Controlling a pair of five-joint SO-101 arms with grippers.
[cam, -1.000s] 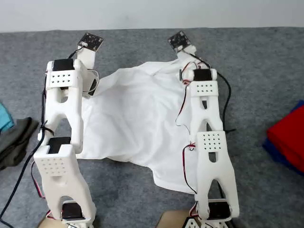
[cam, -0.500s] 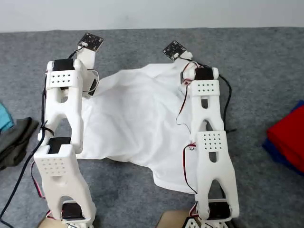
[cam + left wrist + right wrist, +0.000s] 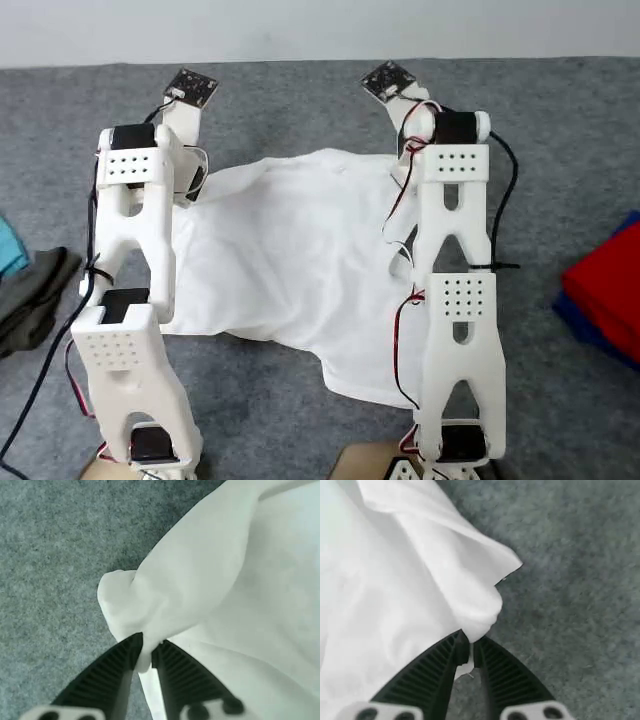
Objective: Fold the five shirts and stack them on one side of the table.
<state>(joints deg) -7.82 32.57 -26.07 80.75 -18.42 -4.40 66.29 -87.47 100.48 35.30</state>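
While white shirt (image 3: 290, 250) is lying on table (image 3: 560, 150), left gripper (image 3: 147, 649) and right gripper (image 3: 470, 646) are each pinching its edge.

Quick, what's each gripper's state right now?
Left gripper: closed on the white shirt.
Right gripper: closed on the same white shirt.

White shirt (image 3: 290, 250), spread, rumpled

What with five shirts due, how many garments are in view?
5. White shirt spread at centre; red garment on blue garment at the right edge; teal garment and dark grey garment at the left edge. Others may be hidden.
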